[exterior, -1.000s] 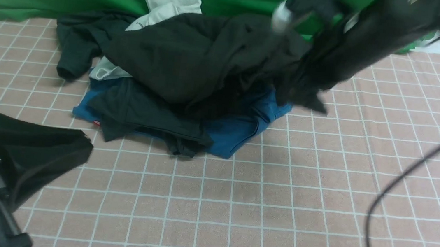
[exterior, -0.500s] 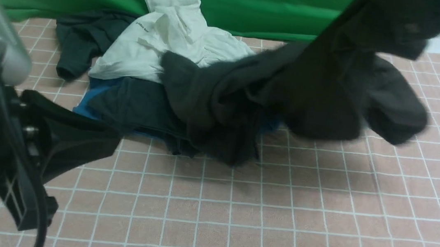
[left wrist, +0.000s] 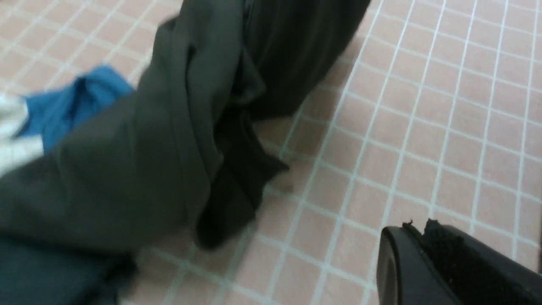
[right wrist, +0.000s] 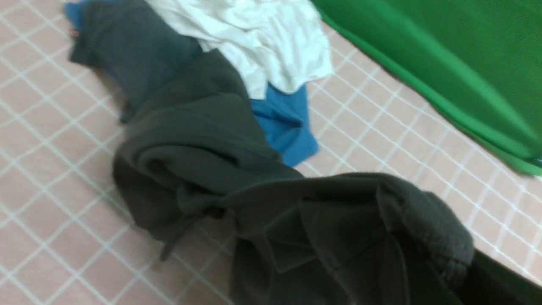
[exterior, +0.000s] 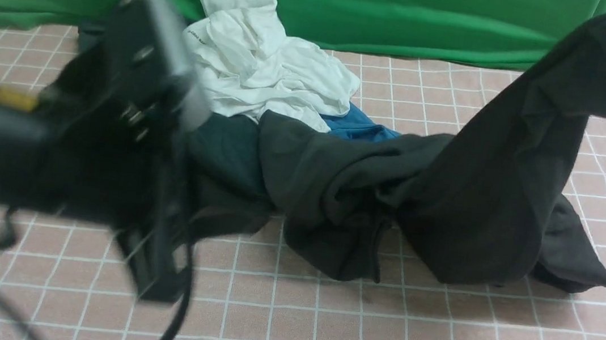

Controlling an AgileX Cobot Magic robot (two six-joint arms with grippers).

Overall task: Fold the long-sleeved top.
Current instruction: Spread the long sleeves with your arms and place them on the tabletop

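Our right gripper is out of the front view, clamping the raised end of the large black long-sleeved sweatshirt (exterior: 482, 202), which is slanting leftward down to the pink checked worktop (exterior: 320, 320). Our closed, empty left gripper (left wrist: 419, 237) is hovering nearer that low end.

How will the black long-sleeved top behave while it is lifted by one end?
Probably floppy: the long-sleeved top hangs in loose folds from its raised end, the rest trailing on the checked cloth. Likely heavyish for a garment: the fabric looks thick, with a ribbed edge. It may drag the blue garment it overlaps.
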